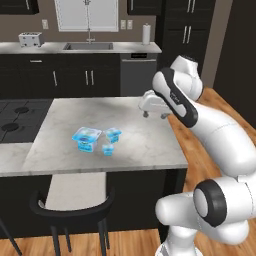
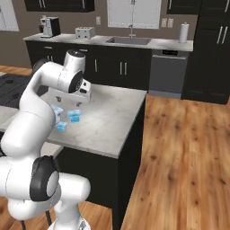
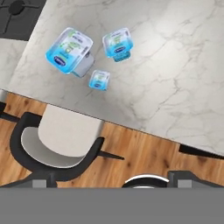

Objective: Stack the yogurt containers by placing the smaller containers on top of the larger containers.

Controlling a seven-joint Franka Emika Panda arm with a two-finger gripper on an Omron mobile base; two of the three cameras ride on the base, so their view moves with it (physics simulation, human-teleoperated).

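Three light-blue yogurt cups stand close together on the marble island counter (image 1: 140, 145), toward its front left part as the base cameras see it, none stacked on another. The big cup (image 1: 86, 138) sits farthest left, its broad squarish rim facing up. Just to its right stands the medium cup (image 1: 112, 135), near it but apart. The tiny cup (image 1: 107, 149) stands in front of the gap between those two, closer to the counter's front edge. From the hand camera the same cluster appears near the top left: the big cup (image 3: 70, 51), the medium cup (image 3: 117, 43) beside it, and the tiny cup (image 3: 99, 80) below them, each showing a printed label on its lid. The right base camera shows the medium cup (image 2: 74, 115) and the tiny cup (image 2: 61, 126) beside the arm, with the big cup (image 2: 56, 111) partly hidden behind it. The gripper (image 1: 155, 116) hangs high in front of the counter's front edge, well apart from the cups and holding nothing, its jaws spread wide. A dark chair with a pale seat (image 3: 59, 140) stands on the wooden floor at the counter's front edge, below the cups. A black cooktop (image 1: 17, 117) lies to the left of the counter.
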